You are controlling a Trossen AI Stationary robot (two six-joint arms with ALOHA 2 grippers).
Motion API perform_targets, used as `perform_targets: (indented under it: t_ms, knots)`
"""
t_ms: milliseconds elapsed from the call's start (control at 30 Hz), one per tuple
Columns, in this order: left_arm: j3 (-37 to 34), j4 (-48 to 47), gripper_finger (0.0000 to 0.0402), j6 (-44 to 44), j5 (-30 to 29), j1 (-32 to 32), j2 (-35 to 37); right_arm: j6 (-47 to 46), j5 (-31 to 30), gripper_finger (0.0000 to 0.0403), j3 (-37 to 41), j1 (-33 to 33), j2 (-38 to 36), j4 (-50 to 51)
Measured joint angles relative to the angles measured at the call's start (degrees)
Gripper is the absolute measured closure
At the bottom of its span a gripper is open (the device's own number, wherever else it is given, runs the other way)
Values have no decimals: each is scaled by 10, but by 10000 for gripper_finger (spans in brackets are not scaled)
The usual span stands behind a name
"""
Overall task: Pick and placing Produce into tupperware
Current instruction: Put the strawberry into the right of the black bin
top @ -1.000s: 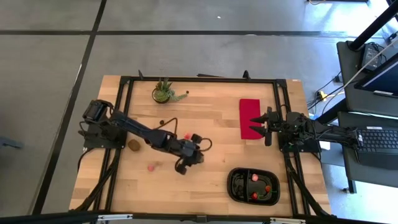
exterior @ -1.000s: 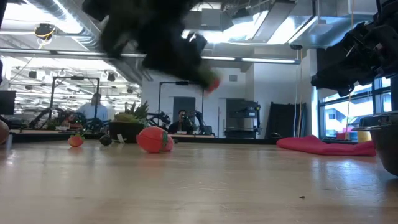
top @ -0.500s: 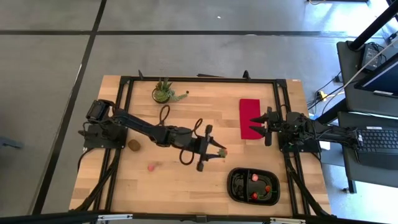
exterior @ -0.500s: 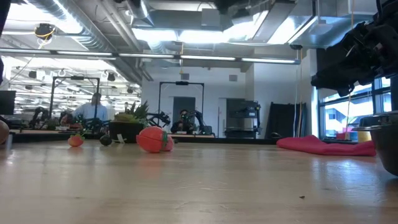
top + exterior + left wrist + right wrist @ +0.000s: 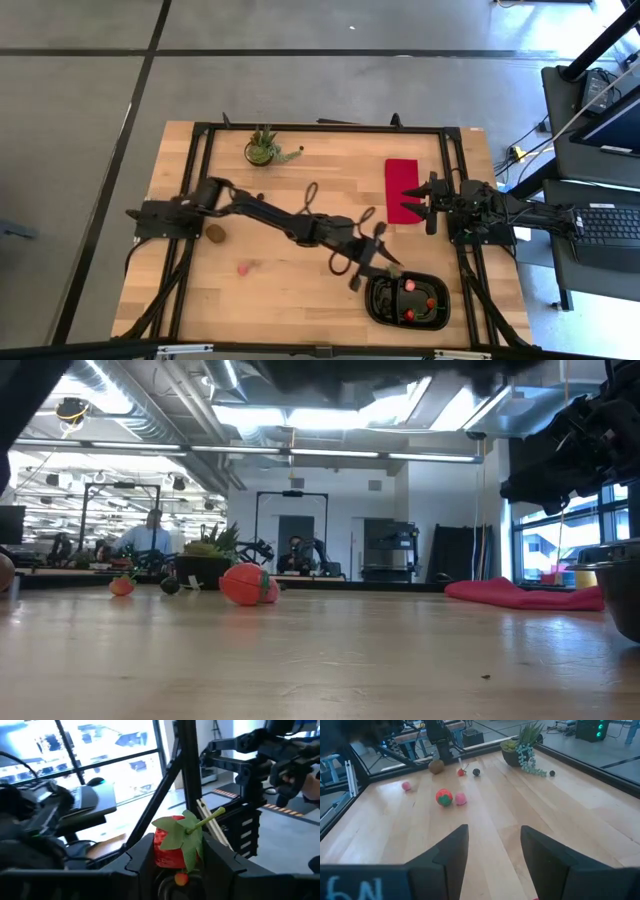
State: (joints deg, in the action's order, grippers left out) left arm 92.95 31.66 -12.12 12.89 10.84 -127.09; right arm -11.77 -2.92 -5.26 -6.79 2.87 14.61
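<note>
My left gripper (image 5: pixel 388 268) hangs over the left rim of the black two-compartment tray (image 5: pixel 378 300), shut on a red strawberry (image 5: pixel 167 849) with a green leafy cap. The tray holds three small red pieces (image 5: pixel 409 286). Out on the wood lie a brown kiwi (image 5: pixel 216 233), a pink piece (image 5: pixel 243 268) and a dark berry (image 5: pixel 260 195). The right wrist view also shows a green-topped strawberry (image 5: pixel 444 797) and more small pieces (image 5: pixel 461 798) resting there. My right gripper (image 5: pixel 415 198) waits open over the red cloth (image 5: pixel 398 178). My left gripper pinches the strawberry's red body (image 5: pixel 162 851) between its two fingers (image 5: pixel 142 857), one on each side. The fingers reach out from the table's left, roughly level. The fruit is lifted clear, with its green cap and stem (image 5: pixel 189 834) turned toward the wrist camera.
A potted green plant (image 5: pixel 262 148) stands near the far edge. The red cloth (image 5: pixel 520 595) lies flat at the right. A black frame runs around the tabletop (image 5: pixel 320 128). People sit at desks in the room beyond the table (image 5: pixel 152 538).
My left gripper has carried the strawberry from the middle of the table toward the right and near edges, ending over the tray's left rim. It rose out of the low view along the way and stayed shut. The right arm kept still.
</note>
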Motion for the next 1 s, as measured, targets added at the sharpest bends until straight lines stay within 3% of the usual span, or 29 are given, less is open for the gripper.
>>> perform_targets:
  t_ms: [400,667,1000]
  knots:
    - [190,-31,281,42,80,-3,-165,-30,0,219,0,0,0,1]
    - [219,-35,275,60,80,-4,-211,-28,0,219,0,0,0,1]
    - [219,-42,266,60,80,-4,-217,-27,0,219,0,0,0,0]
